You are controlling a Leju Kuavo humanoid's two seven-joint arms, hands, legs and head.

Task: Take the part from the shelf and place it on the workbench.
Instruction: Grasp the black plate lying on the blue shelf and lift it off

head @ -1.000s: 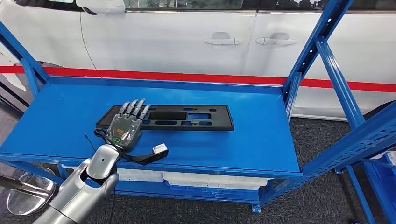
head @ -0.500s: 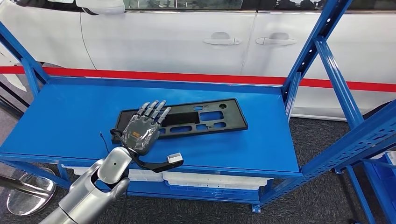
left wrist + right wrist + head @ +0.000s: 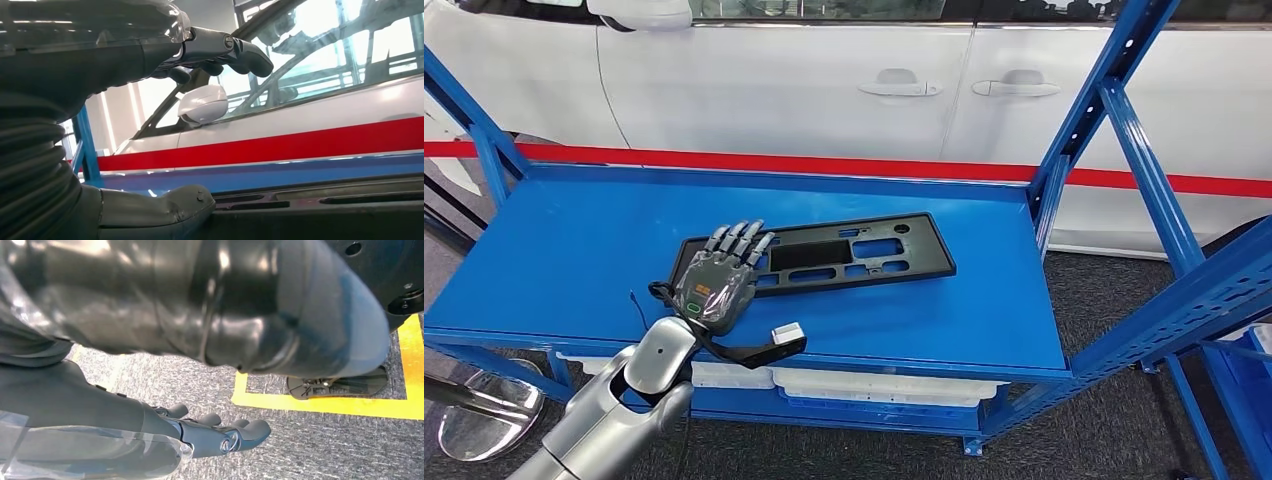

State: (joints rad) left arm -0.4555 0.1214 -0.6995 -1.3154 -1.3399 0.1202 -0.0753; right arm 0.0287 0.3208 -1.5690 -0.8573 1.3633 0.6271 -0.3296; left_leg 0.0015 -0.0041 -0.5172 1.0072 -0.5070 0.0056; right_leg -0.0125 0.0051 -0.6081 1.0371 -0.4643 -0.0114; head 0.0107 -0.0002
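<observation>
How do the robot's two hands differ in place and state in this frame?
The left hand is stretched over the blue shelf, fingers raised above the end of the black part; the right hand hangs over grey carpet beside a yellow line. The left touches the part; the right touches nothing. Both have fingers extended, gripping nothing.

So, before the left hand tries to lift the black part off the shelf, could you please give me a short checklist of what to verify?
1. Left hand over the black part: ok, it lies across the part's left end.
2. Firm grip on the part: no; the left wrist view shows the fingers raised and the thumb low at the part's edge.
3. Part flat on the blue shelf: ok.
4. Part's free end away from the shelf post: ok, a gap shows.
5. Right hand out of the way: ok, it hangs over the floor, holding nothing.
</observation>
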